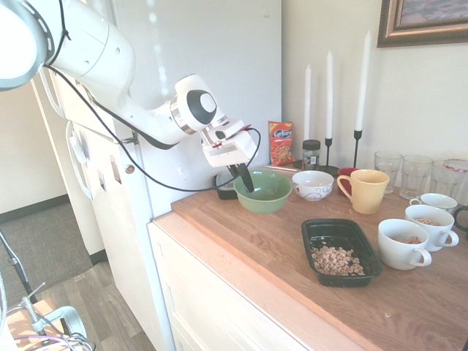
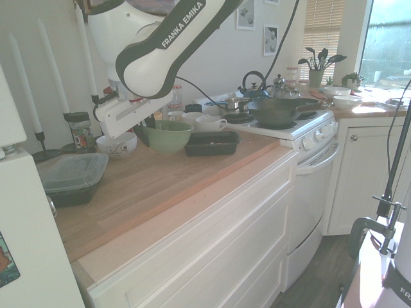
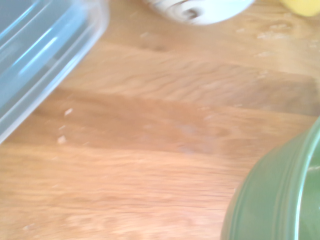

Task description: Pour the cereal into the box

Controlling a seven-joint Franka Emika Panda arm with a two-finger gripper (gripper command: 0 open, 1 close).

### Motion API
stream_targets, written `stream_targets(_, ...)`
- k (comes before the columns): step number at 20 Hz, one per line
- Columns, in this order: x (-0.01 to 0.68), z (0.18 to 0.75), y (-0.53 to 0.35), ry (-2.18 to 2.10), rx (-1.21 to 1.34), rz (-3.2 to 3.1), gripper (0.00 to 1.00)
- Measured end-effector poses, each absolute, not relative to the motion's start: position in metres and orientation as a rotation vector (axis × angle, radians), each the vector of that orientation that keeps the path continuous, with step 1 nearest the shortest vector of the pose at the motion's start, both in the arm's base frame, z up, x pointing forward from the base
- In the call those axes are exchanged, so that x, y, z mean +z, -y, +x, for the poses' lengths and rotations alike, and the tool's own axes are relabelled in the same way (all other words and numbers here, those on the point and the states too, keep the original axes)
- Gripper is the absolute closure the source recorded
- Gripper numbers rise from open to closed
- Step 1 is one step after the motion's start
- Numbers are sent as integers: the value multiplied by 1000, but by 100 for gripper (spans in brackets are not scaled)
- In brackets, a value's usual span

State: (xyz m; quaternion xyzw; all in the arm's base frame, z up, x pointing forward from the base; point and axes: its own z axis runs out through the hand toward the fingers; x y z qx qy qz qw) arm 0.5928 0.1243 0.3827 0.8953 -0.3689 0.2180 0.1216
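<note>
The cereal [image 1: 336,259] is lying as a small heap of tan rings in the near end of the box [image 1: 327,232], a shallow black tray that is sitting on the wooden counter [image 1: 256,241] close to its front edge. Just to the right of the box three white mugs [image 1: 404,243] are standing in a row, and at least two of them are showing a few cereal pieces inside. Farther back a yellow mug [image 1: 364,190] and a small patterned white bowl [image 1: 313,184] are standing near the wall. To the left of them the green bowl [image 1: 263,191] is being held at its left rim by the gripper [image 1: 244,178]; the dark jaws are closed on that rim, and the bowl is appearing level, at or just above the counter. Behind it, by the wall, an orange-red snack packet [image 1: 281,142], a small jar [image 1: 311,154] and three tall white candles [image 1: 329,84] are standing. In the second exterior view a black container with a clear lid [image 2: 74,178] is sitting at the far left end of the counter, well apart from the box.
</note>
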Motion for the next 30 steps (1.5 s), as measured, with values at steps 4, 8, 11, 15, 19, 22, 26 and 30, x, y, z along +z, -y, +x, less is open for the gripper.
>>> stream_targets(4, 356, 603, -142, 1017, 662, 2589, 100)
stream_targets(8, 330, 609, -152, 970, 681, 2562, 100)
stream_targets(11, 315, 613, -159, 960, 667, 2560, 100)
stream_targets(15, 311, 614, -162, 942, 672, 2556, 0)
stream_targets(19, 311, 614, -163, 950, 668, 2557, 0)
stream_targets(22, 312, 614, -162, 982, 651, 2563, 0)
stream_targets(26, 314, 614, -162, 1044, 579, 2599, 0)
stream_targets(30, 335, 615, -153, 1114, 485, 2665, 0)
